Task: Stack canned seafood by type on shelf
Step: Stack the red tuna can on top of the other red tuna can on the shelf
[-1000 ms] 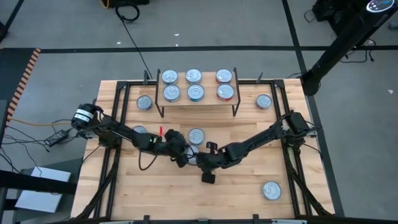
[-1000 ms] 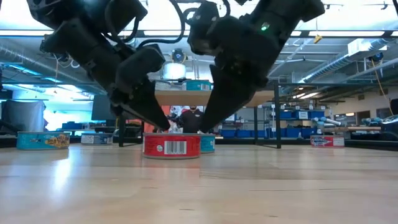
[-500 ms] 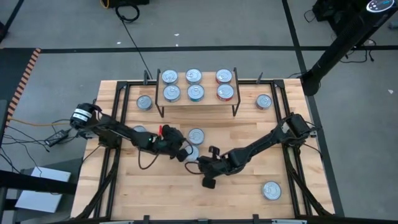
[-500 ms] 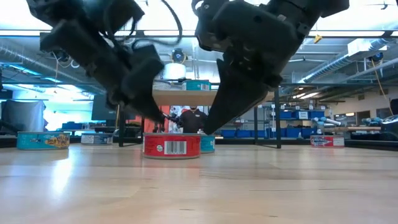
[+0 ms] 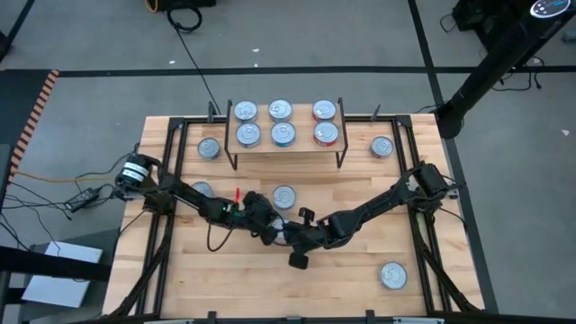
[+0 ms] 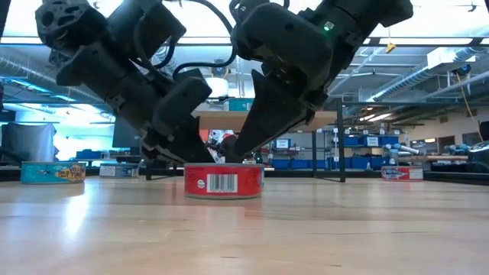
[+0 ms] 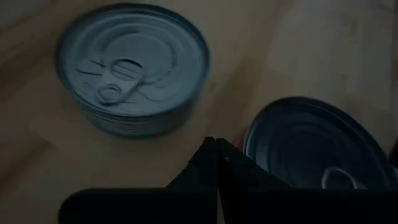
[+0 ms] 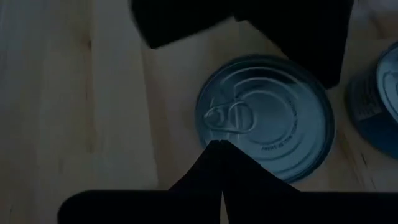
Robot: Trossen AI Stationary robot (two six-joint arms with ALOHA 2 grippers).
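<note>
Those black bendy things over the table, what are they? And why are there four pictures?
They are two robot arms, each ending in a two-finger pincher called a gripper. One picture looks down from above, one looks level along the wooden table, and two come from little cameras on the arms' wrists. The left gripper and right gripper meet at a red-labelled can in the middle. Both are pinched shut, one on each side of that can, and neither holds anything. Six cans sit on the little shelf at the back. More cans lie around the table, like a teal-labelled can at one side. The job is sorting cans by kind onto that shelf.
</note>
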